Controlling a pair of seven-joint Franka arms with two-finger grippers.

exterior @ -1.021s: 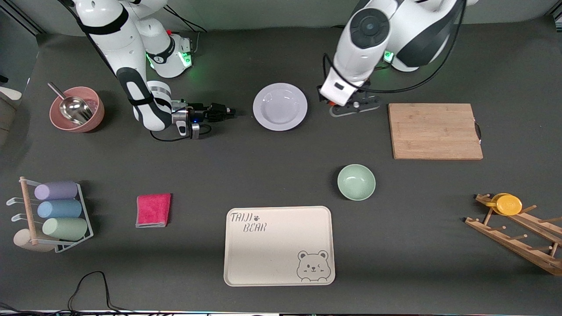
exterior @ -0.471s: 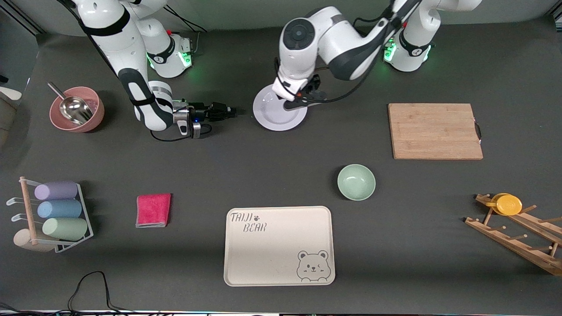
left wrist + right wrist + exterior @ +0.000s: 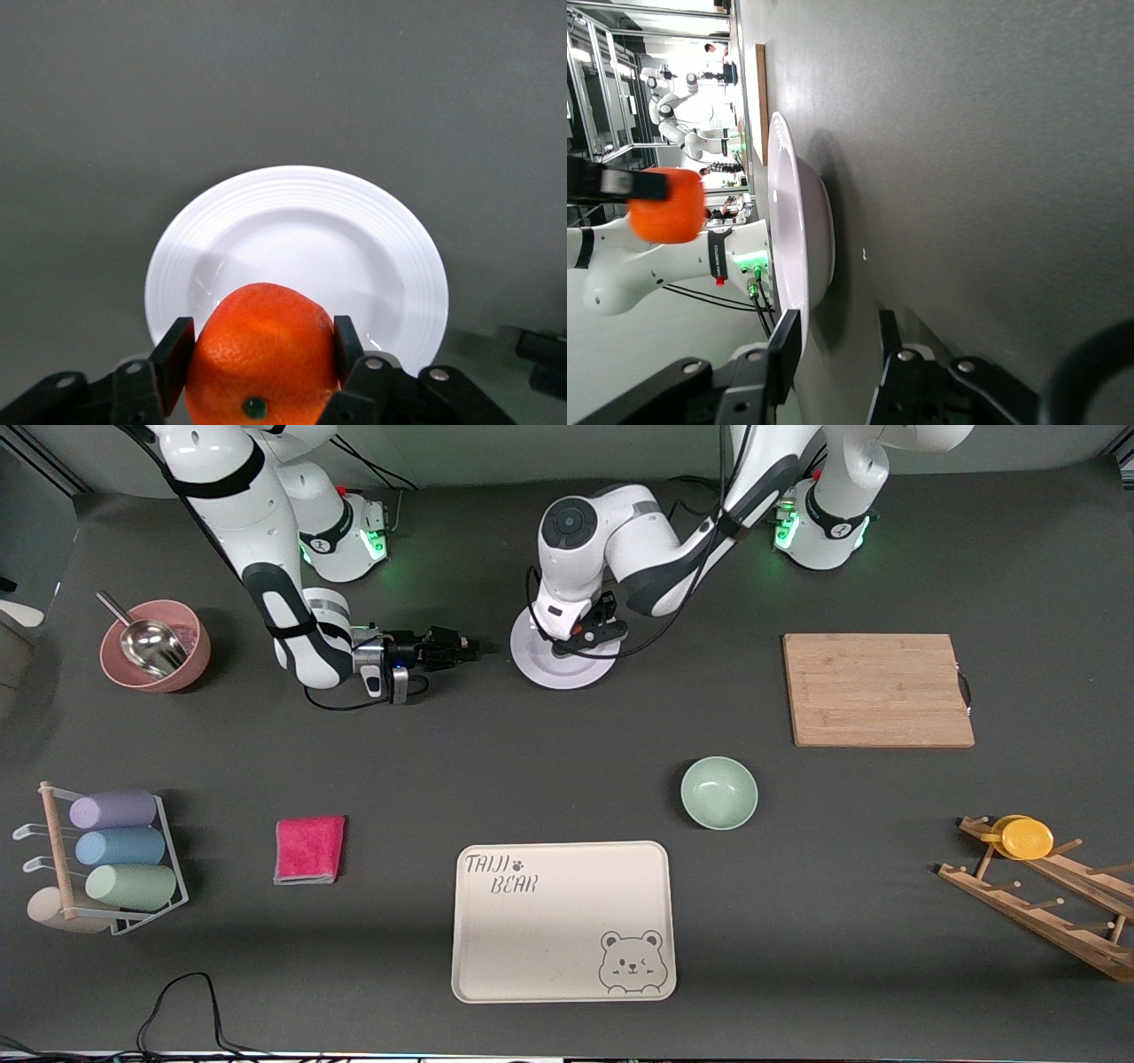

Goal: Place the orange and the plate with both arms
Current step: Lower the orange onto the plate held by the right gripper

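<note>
Plate (image 3: 562, 664), white and glossy, sits on the dark desk (image 3: 532, 762) between the two arms' bases, farther from the front camera than the beige bear tray (image 3: 563, 921). The left end effector (image 3: 257, 354) hangs just above the plate, its two pads clamped on either side of the orange (image 3: 262, 350); the wrist camera looks past the fruit straight into the plate's bowl. In the front view the fruit is hidden under the left arm's (image 3: 620, 549) wrist.

The right end effector (image 3: 465, 646) lies low over the desk just beside the plate, on the side toward the right arm's (image 3: 292, 615) end of the desk. Its fingers (image 3: 786, 341) stand apart with the plate's rim in front of them, and I see nothing held between them. From its wrist camera the orange shows above the plate, clear of the white surface.

Elsewhere on the desk: a pale-green bowl (image 3: 718, 793), a wooden cutting board (image 3: 877, 689), a pink bowl with a metal scoop (image 3: 155, 645), a red cloth (image 3: 309, 849), a rack of pastel cups (image 3: 106, 859), and a wooden rack carrying a yellow cup (image 3: 1023, 837).
</note>
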